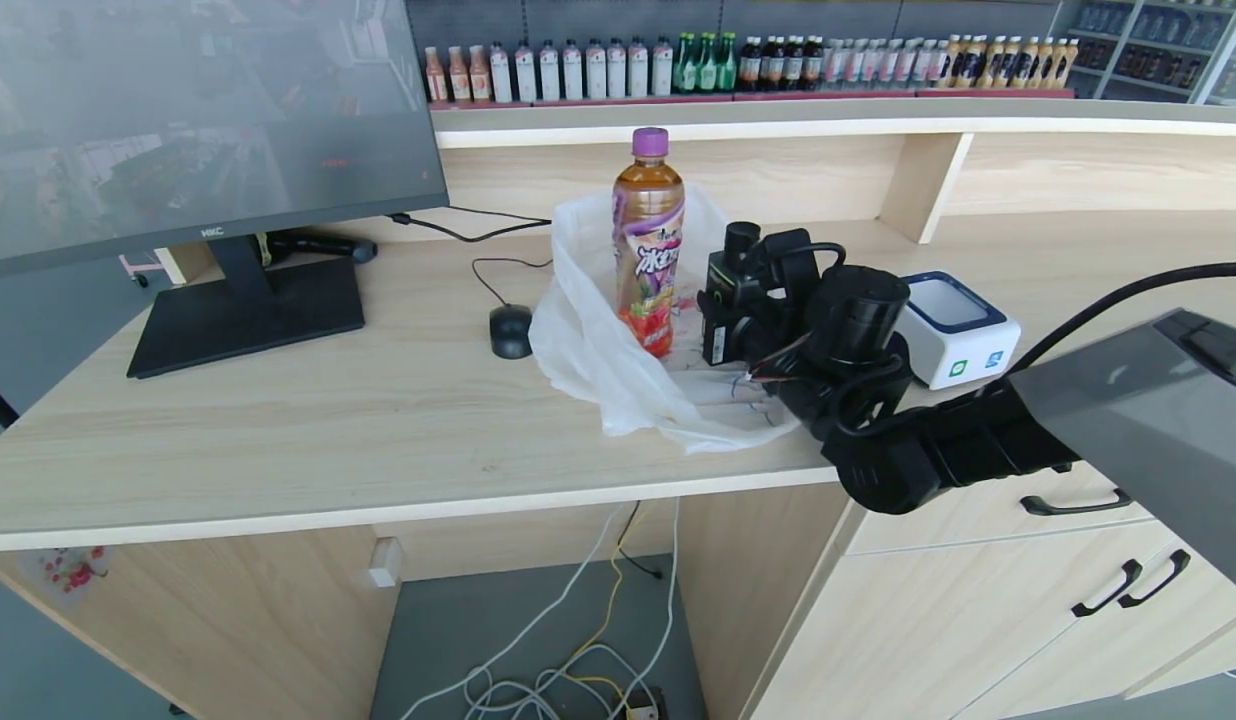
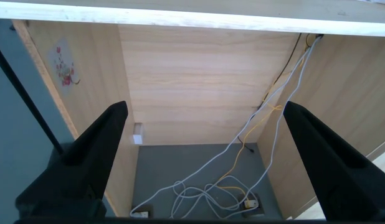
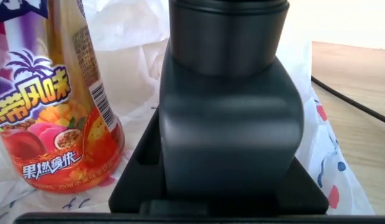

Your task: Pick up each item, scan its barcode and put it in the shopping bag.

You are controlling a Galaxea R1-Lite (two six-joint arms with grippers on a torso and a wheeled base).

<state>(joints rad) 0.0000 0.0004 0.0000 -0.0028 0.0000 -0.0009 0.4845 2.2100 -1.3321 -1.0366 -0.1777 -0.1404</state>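
1. The bottle [image 1: 648,240] stands upright just beside the right gripper [image 1: 720,318], on the side away from the scanner box [image 1: 958,330]; its purple cap is up and amber drink fills it nearly to the neck.
2. Its base rests on the white film of the shopping bag [image 1: 598,350], which spreads beneath the right arm's fingers and rises behind the bottle; whether the bottle sits inside the bag's mouth or merely on top of the plastic, I cannot tell.
3. The right gripper's fingers are apart, with a black object held between them; nothing shows them touching the bottle.
4. The left gripper [image 2: 205,109] hangs below the edge of the bench [image 1: 378,420]; its 2 fingers [image 2: 96,155] are spread wide with nothing between them; beyond them loose cables [image 2: 211,186] lie on the floor.
5. Handling, as a judgement: the bottle is full, so fairly heavy and prone to toppling if nudged high up; it is probably stiff at shoulder and base and softer mid-body; the glossy label [image 3: 49,124] is likely slippery.
6. The best hold is probably across the labelled waist, fingers level, gripping firmly without crushing; the barcode [image 3: 102,107], which faces the right fingers, should be left uncovered.
7. The bag is thin, limp and light; if the fingers snag it, it may bunch or drag and tip the bottle.
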